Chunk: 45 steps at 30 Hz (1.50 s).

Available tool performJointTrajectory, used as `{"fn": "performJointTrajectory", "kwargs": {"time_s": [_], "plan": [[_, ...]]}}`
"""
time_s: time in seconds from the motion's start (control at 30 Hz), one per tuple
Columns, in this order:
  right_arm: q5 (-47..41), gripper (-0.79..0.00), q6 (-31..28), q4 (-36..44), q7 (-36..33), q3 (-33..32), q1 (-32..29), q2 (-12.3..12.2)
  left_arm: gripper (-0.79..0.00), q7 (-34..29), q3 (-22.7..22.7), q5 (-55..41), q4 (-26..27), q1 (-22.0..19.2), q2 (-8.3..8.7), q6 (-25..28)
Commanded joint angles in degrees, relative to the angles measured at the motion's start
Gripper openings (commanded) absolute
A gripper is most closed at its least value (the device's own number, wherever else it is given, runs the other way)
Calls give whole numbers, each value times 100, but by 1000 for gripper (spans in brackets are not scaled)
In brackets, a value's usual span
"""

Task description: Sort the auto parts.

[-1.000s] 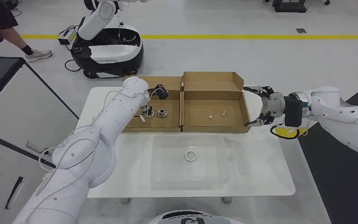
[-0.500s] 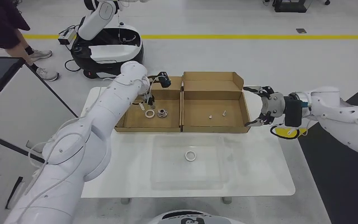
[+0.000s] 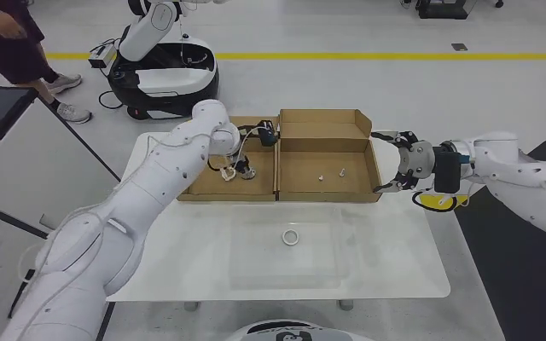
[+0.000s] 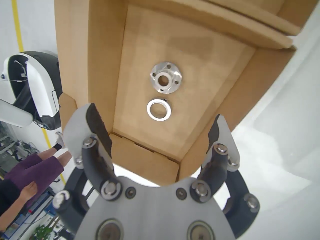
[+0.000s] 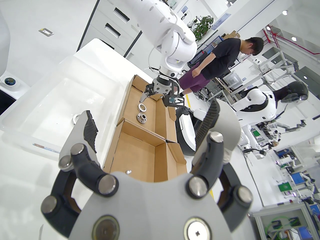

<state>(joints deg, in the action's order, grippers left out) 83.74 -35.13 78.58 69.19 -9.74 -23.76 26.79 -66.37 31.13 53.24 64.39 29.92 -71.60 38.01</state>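
The left wrist view looks straight down into the left cardboard box point(image 4: 75, 38): a metal flange point(image 4: 165, 77) and a slim metal ring point(image 4: 159, 109) lie just beside each other on its floor. The left end effector point(image 4: 155, 118) hangs above them, fingers spread apart. The top view adds the right cardboard box point(image 3: 328, 113) against the left box's side, and beyond it the right end effector point(image 3: 381, 160), level and spread wide too. In front of the left box, on the bench point(image 3: 401, 264), a clear tray point(image 3: 256, 256) holds a white ring point(image 3: 291, 236). The tray's label point(image 5: 41, 146) is too small to read.
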Motion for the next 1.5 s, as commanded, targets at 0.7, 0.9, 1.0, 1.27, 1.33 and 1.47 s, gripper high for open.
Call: {"fn": "performJointTrajectory", "kwargs": {"time_s": [0.7, 0.9, 1.0, 1.27, 1.33, 1.47], "plan": [[0, 0, 0, 0, 0, 0, 0, 0, 0, -847, -365, -1523, 4394, 731, 1957, -856], [0, 0, 0, 0, 0, 0, 0, 0, 0, -652, -538, -1517, 4412, 625, 1950, -662], [0, 0, 0, 0, 0, 0, 0, 0, 0, -563, -627, -1496, 4352, 579, 1884, -584], [0, 0, 0, 0, 0, 0, 0, 0, 0, -244, -911, -1461, 4084, 420, 1581, -523], [0, 0, 0, 0, 0, 0, 0, 0, 0, -211, -973, -1486, 4030, 398, 1521, -502], [0, 0, 0, 0, 0, 0, 0, 0, 0, -122, -1072, -1568, 3936, 340, 1385, -493]]}}
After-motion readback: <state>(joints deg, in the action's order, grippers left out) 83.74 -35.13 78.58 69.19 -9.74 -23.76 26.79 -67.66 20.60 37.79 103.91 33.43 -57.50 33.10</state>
